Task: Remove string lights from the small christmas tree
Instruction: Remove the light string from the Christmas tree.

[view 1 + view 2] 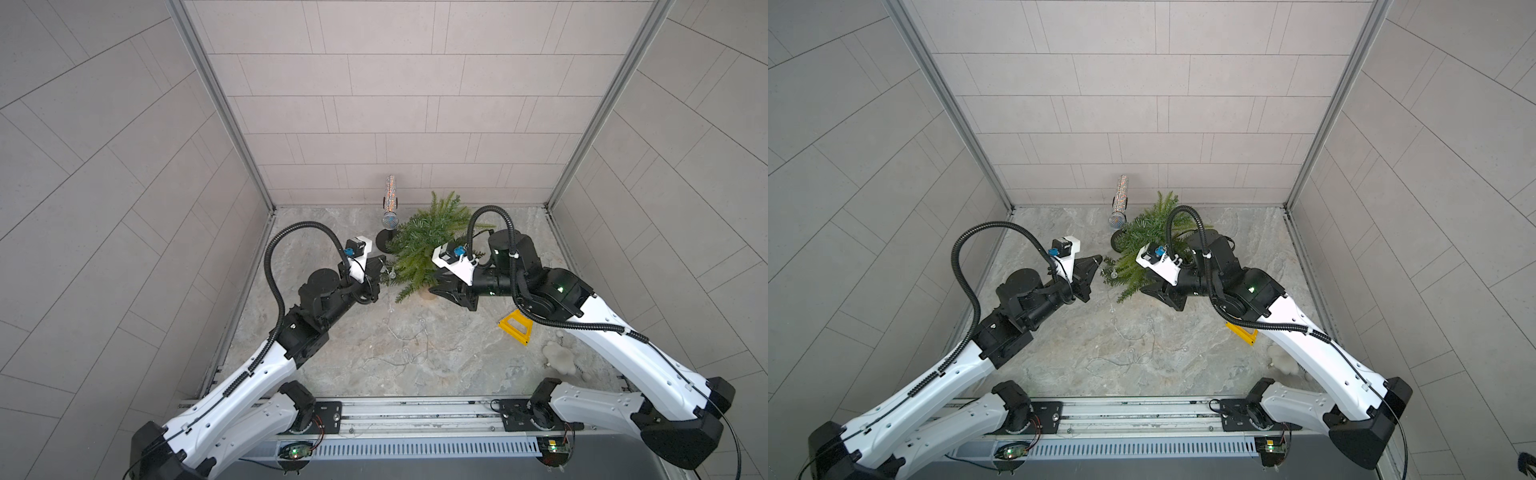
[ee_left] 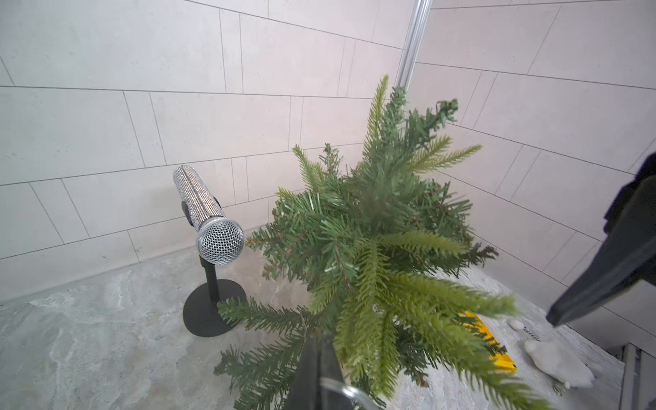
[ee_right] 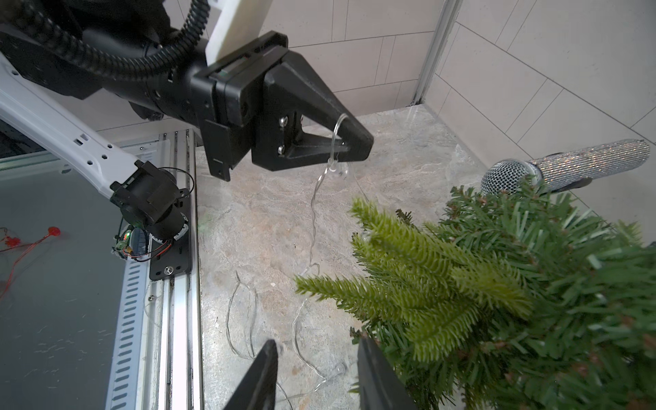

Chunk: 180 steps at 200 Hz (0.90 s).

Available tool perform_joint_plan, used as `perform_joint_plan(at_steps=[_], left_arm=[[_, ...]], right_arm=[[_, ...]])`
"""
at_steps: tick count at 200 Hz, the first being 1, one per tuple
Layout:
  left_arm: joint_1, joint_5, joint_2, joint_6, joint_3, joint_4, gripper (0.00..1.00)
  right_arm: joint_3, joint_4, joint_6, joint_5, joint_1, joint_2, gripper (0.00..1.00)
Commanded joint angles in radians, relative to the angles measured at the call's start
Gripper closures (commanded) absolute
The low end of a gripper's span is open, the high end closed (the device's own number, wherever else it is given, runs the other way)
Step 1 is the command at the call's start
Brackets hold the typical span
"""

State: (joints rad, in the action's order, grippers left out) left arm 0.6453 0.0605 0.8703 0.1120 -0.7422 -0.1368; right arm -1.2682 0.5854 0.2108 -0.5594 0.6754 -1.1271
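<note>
The string lights (image 3: 313,213) hang from the tip of the left gripper (image 3: 356,143), just left of the small christmas tree (image 1: 424,245). The thin wire is looped over the pinched tips, with one clear bulb (image 3: 341,173) dangling right below them. From there it drops to the table (image 1: 457,365) and lies in loose loops on the near-middle of the marble surface (image 1: 399,332), between the two arms. A finer strand also leads from the tips toward the nearest branch (too thin to follow into the needles).

The left gripper's jaws are pressed together on that wire and touch nothing else.

The right gripper (image 3: 319,372) sits high at the near right of the tree. Its jaws stand partly apart, and table, slack wire and branch tips show between the fingers (image 3: 264,372). The finger on the tree's side is close to the branches, though I cannot tell whether it presses them.

A glittery microphone (image 1: 389,208) on a black stand is just left of the tree's far side.
</note>
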Motion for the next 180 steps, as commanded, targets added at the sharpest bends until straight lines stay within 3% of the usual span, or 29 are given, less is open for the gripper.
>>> perform_joint_plan(at_steps=[1,72,180], left_arm=[[-0.012,-0.056,0.021,-0.013,-0.055,0.058,1.00],[-0.157,0.029,0.177,0.014,-0.211,0.087,1.00],[-0.335,0.321,0.280,-0.021,-0.413,0.252,1.00]], right_arm=[[-0.017,-0.030,-0.020,-0.002,-0.007,0.017,0.60],[-0.060,-0.058,-0.039,-0.028,-0.011,0.021,0.61],[-0.051,-0.063,-0.033,-0.034,-0.011,0.032,0.61]])
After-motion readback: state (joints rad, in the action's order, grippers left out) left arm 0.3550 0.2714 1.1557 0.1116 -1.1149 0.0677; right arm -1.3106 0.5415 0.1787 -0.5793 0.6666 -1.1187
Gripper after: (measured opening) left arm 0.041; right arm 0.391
